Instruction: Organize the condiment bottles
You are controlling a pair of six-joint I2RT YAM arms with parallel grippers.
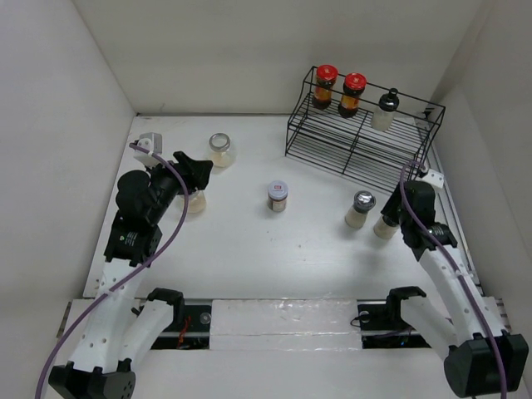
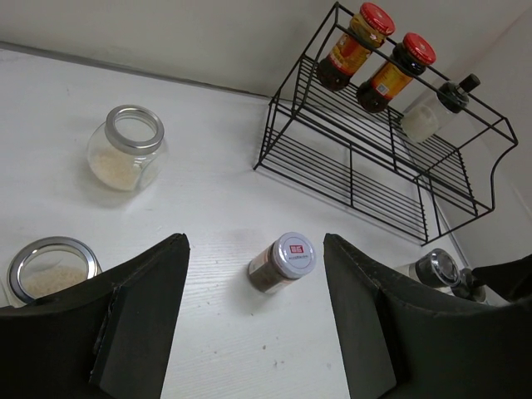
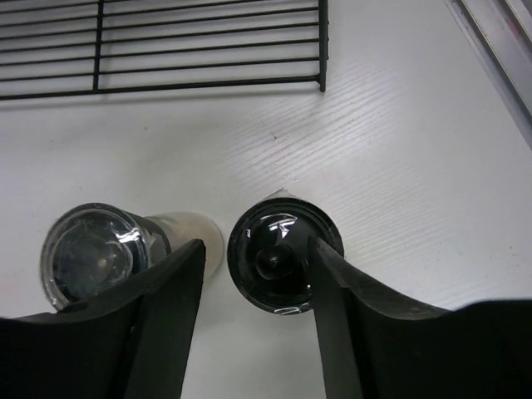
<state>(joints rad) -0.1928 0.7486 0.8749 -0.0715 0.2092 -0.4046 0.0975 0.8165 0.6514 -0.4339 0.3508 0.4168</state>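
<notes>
**A:** The left gripper (image 2: 253, 243) has its fingers wide apart, holding nothing. One glass jar (image 2: 50, 268) sits just outside one finger, and a second glass jar (image 2: 126, 148) stands farther ahead.

**B:** The white-lidded jar (image 2: 283, 262) stands ahead, in line with the gap between those fingers, untouched.

**A:** Now the right gripper (image 3: 256, 245). Its fingers are apart and straddle the black-capped bottle (image 3: 283, 253), with a gap showing on one side.

**B:** The silver-capped shaker (image 3: 90, 253) is just outside the other finger. Beyond the fingertips, the rack (image 1: 357, 145) holds two red-lidded bottles (image 1: 326, 85) and a pale shaker (image 1: 385, 110).
</notes>
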